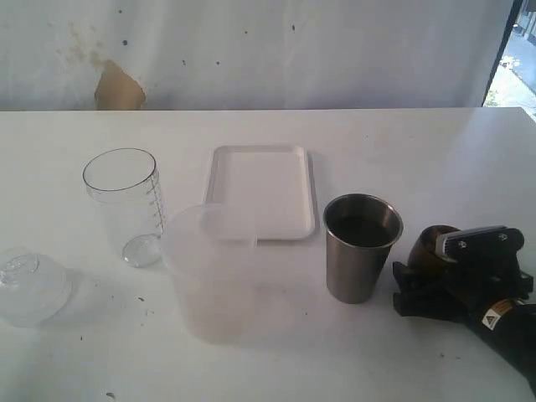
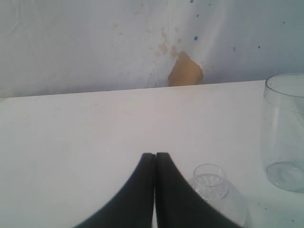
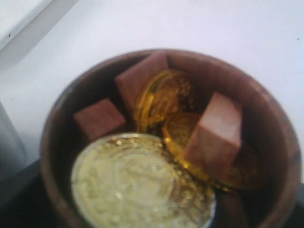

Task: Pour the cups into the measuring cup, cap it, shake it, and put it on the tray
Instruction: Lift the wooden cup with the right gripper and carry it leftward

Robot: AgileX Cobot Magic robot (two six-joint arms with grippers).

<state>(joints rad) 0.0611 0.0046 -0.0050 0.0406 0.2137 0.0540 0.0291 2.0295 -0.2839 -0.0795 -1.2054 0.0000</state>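
The left gripper [image 2: 155, 157] is shut, empty. The right gripper [image 1: 448, 264] sits around the brown cup [image 1: 429, 248], at 3 o'clock from the steel cup [image 1: 362, 247]; I cannot tell if it squeezes.

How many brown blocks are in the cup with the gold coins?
3: one brown cube against the wall of the round brown-bronze cup, one beside it, one across the gold coins. More may hide underneath.
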